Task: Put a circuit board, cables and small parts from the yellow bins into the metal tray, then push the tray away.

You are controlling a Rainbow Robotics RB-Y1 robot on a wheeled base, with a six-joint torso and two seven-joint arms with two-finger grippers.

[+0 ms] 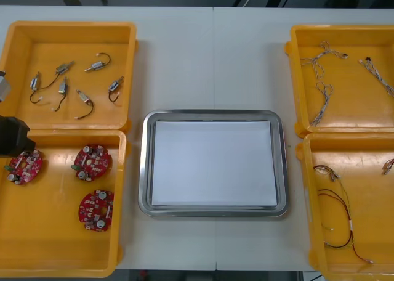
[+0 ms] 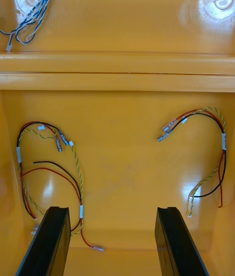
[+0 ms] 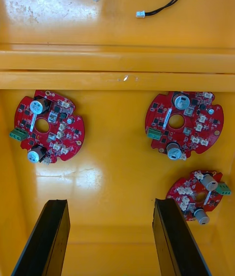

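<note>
In the middle of the tabletop (image 1: 212, 59) the metal tray (image 1: 145, 164) lies with its white inside bare, so by my reading nothing has been loaded yet and the whole job is ahead. Three circuit boards (image 1: 92, 161) lie in the near-left bin (image 1: 49, 232) by the table's near left corner, two close to the bin's far wall and one nearer its middle. The small metal parts (image 1: 95, 63), each trailing a short black lead, are scattered in the far-left bin (image 1: 74, 34). The blue and white cables (image 1: 321, 87) lie in the far-right bin (image 1: 351, 53), and the red and yellow cables (image 1: 335, 213) in the near-right bin (image 1: 369, 201). The left gripper (image 3: 110, 202) hangs over the near-left bin with its fingers apart and nothing between them, and the boards lie beyond its fingertips. The right gripper (image 2: 111, 209) hangs over the near-right bin, fingers likewise apart and empty, one cable bundle running just beside one finger. Both look poised for a first pick; a board, cables and parts all remain to be moved, and the tray has not been pushed towards the far edge
</note>
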